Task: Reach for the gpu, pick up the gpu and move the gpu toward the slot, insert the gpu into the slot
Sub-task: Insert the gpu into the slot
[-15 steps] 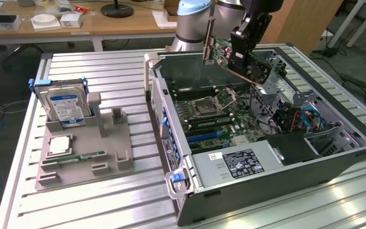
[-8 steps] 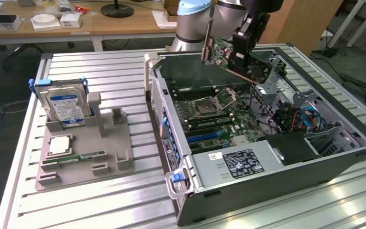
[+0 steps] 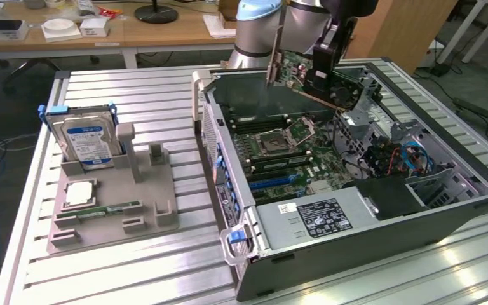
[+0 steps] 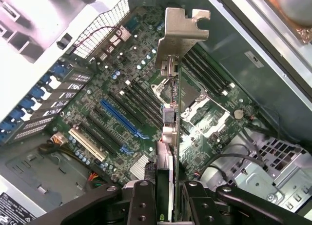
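Observation:
The gpu hangs tilted in the air above the far end of the open computer case, green board and black cooler showing. My gripper is shut on it from above. In the wrist view the gpu runs edge-on away from my gripper, its silver end bracket at the far end, with the black fingers clamped on both faces. Beneath it lies the motherboard with its long blue slot, off to one side of the card. That blue slot lies mid-case in the exterior view.
On the exterior view's left, a grey holder carries a silver hard drive with blue label, a small memory stick and a square chip. Inside the case are the CPU socket, a power supply and drive cages.

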Controlling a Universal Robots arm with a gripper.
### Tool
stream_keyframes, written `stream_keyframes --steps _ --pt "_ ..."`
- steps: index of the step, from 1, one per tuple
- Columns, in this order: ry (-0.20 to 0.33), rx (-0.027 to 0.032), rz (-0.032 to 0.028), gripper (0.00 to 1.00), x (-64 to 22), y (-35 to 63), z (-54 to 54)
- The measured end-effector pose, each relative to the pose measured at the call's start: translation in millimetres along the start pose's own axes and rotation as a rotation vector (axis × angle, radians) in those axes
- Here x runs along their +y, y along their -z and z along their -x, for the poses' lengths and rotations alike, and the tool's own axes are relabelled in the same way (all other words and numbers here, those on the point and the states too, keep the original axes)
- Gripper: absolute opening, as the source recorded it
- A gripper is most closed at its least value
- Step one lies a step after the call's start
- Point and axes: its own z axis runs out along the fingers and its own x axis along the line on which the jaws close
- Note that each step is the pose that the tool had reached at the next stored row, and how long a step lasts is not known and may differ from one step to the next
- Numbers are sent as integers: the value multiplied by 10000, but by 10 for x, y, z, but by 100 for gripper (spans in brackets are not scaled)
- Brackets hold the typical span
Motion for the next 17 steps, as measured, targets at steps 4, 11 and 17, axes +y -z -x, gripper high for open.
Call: stream_keyframes --steps 4,11,17 --pt "326 -6 12 27 -2 -1 -1" --pt "877 -18 32 27 -5 -3 -5" --pt "1333 -28 49 27 -9 -5 -9"
